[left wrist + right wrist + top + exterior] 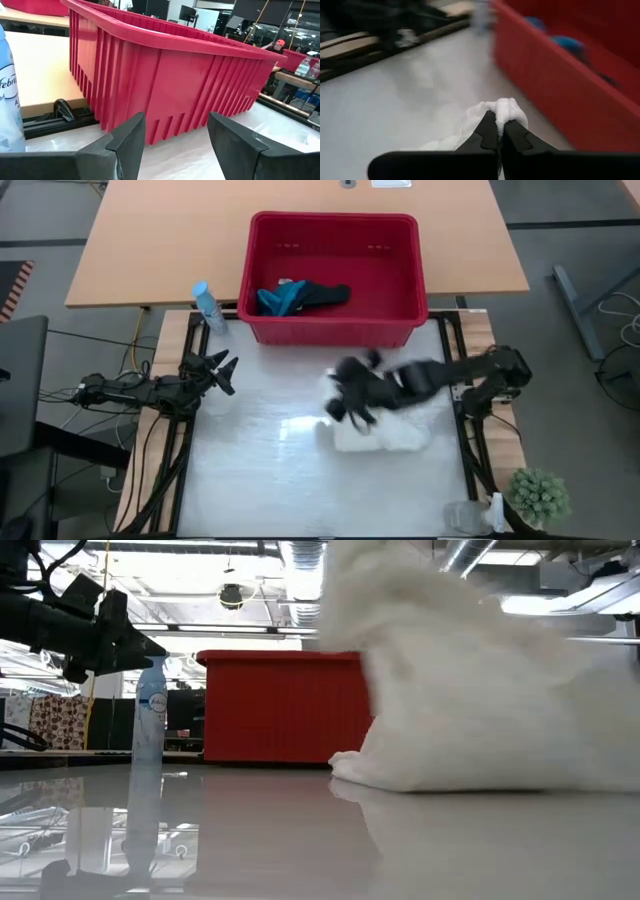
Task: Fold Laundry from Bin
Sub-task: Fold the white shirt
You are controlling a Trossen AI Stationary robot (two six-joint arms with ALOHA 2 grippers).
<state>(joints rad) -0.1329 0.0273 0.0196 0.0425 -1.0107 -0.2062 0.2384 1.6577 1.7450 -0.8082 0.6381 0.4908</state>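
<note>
The right gripper (501,131) has its jaws pinched on the white cloth (385,435) (its far side hidden); the left gripper's (175,145) jaws gape before the bin (170,80).

Open left pincer (176,145) faces the red bin (165,75).

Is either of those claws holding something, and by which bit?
The right gripper pinches the white cloth by a bunched edge; the left gripper is open, holding nothing.

You're seeing bright overhead ceiling lights (300,565) glaring off the glossy white table (260,470); motion blur smears the right gripper (352,405).
</note>
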